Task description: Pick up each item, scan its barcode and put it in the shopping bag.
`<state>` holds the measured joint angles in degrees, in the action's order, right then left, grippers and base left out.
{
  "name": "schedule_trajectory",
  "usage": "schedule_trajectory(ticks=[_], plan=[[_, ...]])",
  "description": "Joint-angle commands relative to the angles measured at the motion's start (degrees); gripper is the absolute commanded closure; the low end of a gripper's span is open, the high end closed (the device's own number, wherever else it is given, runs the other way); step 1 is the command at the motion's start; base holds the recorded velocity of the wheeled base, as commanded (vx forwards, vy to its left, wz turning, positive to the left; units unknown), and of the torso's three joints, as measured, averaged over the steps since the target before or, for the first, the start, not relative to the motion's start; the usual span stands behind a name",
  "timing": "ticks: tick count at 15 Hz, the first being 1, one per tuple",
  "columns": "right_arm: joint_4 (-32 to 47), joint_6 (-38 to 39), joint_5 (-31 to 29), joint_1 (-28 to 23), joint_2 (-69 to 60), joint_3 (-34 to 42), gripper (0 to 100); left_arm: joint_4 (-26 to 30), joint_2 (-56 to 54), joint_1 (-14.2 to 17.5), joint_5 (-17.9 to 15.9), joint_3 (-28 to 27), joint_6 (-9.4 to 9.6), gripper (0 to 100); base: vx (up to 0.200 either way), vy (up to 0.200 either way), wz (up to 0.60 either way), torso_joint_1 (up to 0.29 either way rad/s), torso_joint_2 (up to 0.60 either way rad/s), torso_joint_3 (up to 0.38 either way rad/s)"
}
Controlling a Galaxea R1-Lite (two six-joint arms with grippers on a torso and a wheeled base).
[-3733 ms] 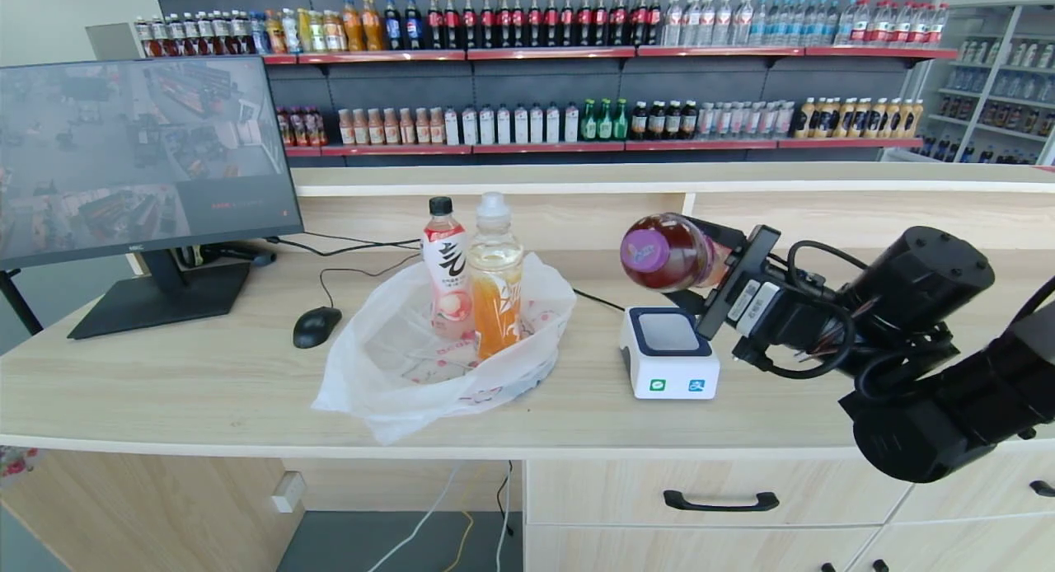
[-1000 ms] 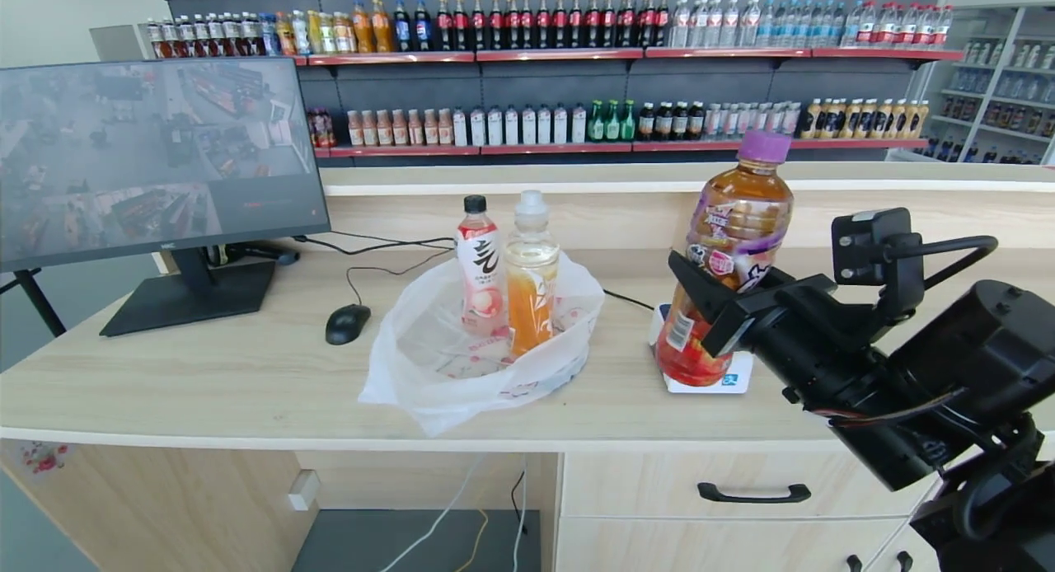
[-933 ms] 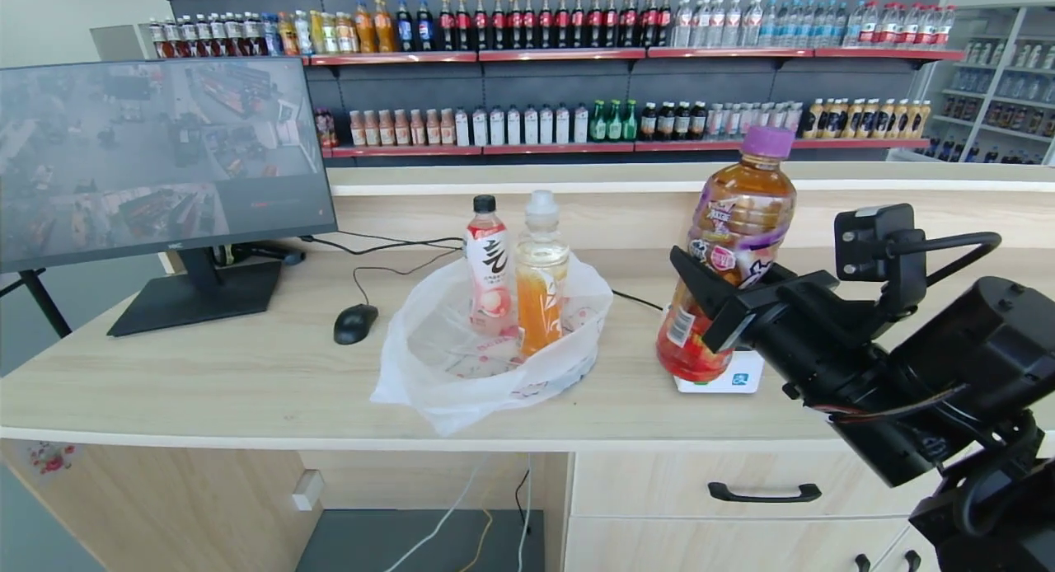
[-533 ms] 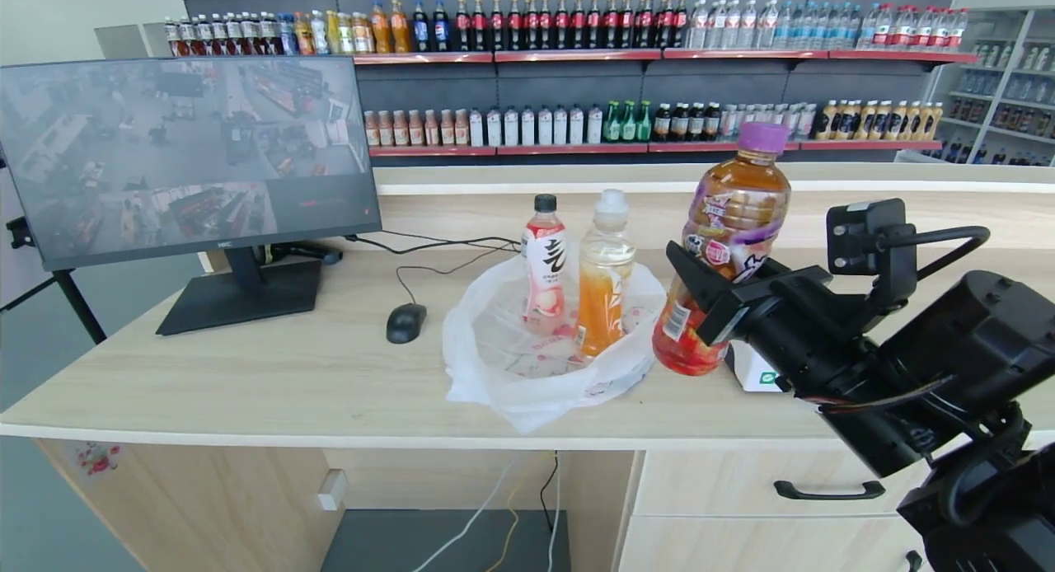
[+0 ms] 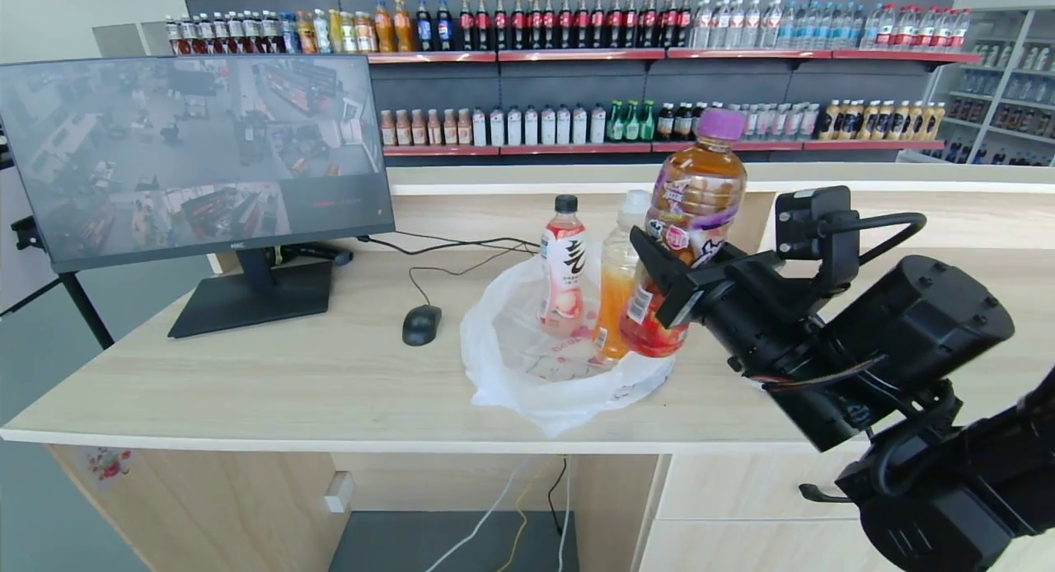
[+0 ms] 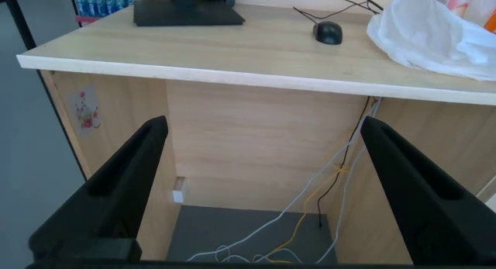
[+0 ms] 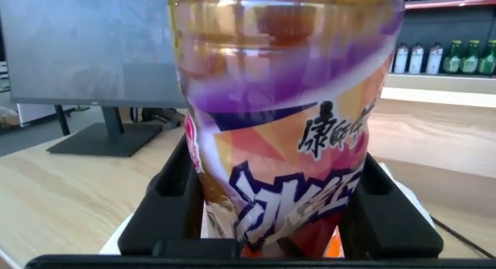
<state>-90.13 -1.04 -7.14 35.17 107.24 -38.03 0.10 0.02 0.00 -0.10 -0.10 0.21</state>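
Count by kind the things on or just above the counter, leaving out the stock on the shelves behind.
Drink bottles: 3 (pink bottle and orange bottle in the bag, purple-capped bottle in the right gripper)
Shopping bag: 1
Monitor: 1
Computer mouse: 1
Total: 6

Centre right of the head view, the purple-capped clear plastic tea bottle (image 5: 696, 185) gleams, glossy and ribbed, and its printed wrap is slick with highlights. The black right gripper (image 5: 669, 285) around it looks like matt, hard plastic. Just left, the thin white plastic shopping bag (image 5: 527, 366) is crinkled, translucent and faintly shiny. Underneath, the pale wood-grain counter (image 5: 288, 374) runs smooth and matt. At centre frame, the small black computer mouse (image 5: 421, 324) shows a soft sheen.
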Motion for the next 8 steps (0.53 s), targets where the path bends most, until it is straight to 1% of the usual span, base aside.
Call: schedule_trajectory(ticks=[1, 3, 5, 8], plan=[[0.1, 0.0, 0.1, 2.1, 4.3, -2.3, 100, 0.0, 0.0, 0.0, 0.0, 0.0, -0.03, 0, 0.000, 0.000, 0.00, 0.000, 0.00, 0.000], [0.1, 0.1, 0.1, 2.4, 6.5, -3.6, 100, 0.0, 0.0, 0.0, 0.0, 0.0, -0.03, 0, 0.000, 0.000, 0.00, 0.000, 0.00, 0.000], [0.1, 0.2, 0.2, 3.8, 9.4, -6.6, 100, 0.0, 0.0, 0.0, 0.0, 0.0, -0.03, 0, 0.000, 0.000, 0.00, 0.000, 0.00, 0.000], [0.1, 0.3, 0.3, 3.9, 12.2, -9.3, 100, 0.0, 0.0, 0.0, 0.0, 0.0, -0.03, 0, 0.000, 0.000, 0.00, 0.000, 0.00, 0.000]])
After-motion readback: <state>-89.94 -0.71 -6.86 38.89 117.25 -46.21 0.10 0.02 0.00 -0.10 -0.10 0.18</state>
